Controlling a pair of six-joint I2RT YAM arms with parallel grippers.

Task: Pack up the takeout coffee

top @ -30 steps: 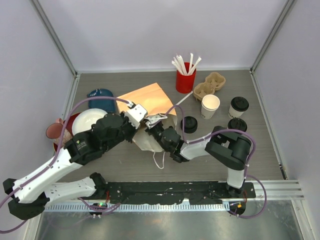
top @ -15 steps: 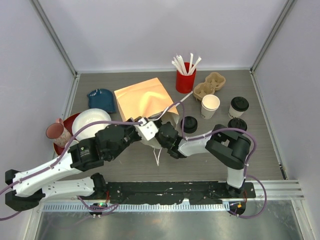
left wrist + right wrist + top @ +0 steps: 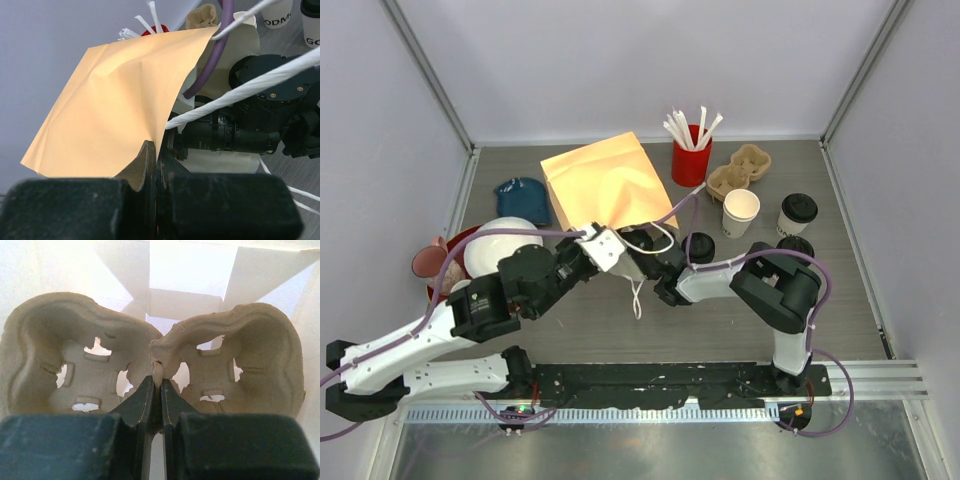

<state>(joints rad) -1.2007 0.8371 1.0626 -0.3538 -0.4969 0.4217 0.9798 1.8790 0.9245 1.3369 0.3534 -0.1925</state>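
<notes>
At the near mouth of the paper bag (image 3: pixel 605 185), the left gripper (image 3: pixel 156 150) is clenched on the bag's edge and holds the opening up. Beside it, the right gripper (image 3: pixel 156 385) is clamped on the middle ridge of a pulp cup carrier (image 3: pixel 60 330). White bag walls show all around the carrier, so it looks to be inside the bag.

Over the last second the bag has swung from slumping toward the arms to stretching out away from them. The left gripper has risen, still holding its rim, and the right arm has reached further in. That suggests the carrier is being seated first, ready to take the drinks.

To the right of the bag, well apart from it, a lidded cup (image 3: pixel 798 212) and a second lidded cup (image 3: pixel 794 247) stand on the tabletop (image 3: pixel 570 320), not yet packed. Between them and the bag are a stack of black lids (image 3: pixel 699 247) and a plain open cup (image 3: pixel 741 212).
</notes>
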